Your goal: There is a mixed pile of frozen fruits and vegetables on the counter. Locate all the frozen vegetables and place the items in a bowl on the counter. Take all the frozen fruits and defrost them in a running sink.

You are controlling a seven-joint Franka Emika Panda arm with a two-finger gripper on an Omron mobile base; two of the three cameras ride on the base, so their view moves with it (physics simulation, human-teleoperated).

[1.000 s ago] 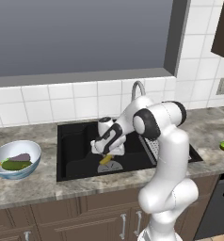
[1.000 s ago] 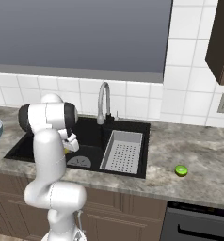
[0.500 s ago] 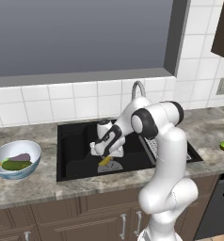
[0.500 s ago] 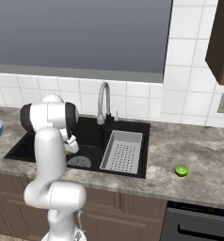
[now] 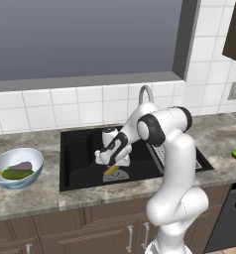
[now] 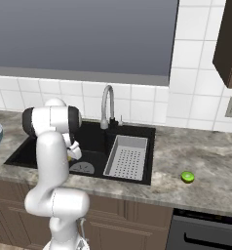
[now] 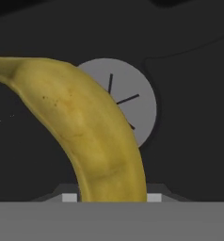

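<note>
Your end effector (image 5: 110, 166) is clenched on the banana (image 5: 110, 169), low inside the sink (image 5: 80, 173). In the hand view the banana (image 7: 85, 127) runs up from between the fingertips and curves off to the upper left, partly covering the round grey drain (image 7: 132, 101) behind it. From the left base view you see the yellow tip poking out just below the end effector, directly above the drain (image 5: 116, 175). The grey perforated tray (image 6: 126, 156) sits in the sink's right half, beside the chrome faucet (image 6: 107, 105). The bowl (image 5: 16, 168) stands on the counter (image 5: 40, 196) left of the sink, holding the cucumber (image 5: 17, 174) and eggplant (image 5: 22, 165). The lime (image 6: 187, 177) lies on the counter, well apart to the right.
</note>
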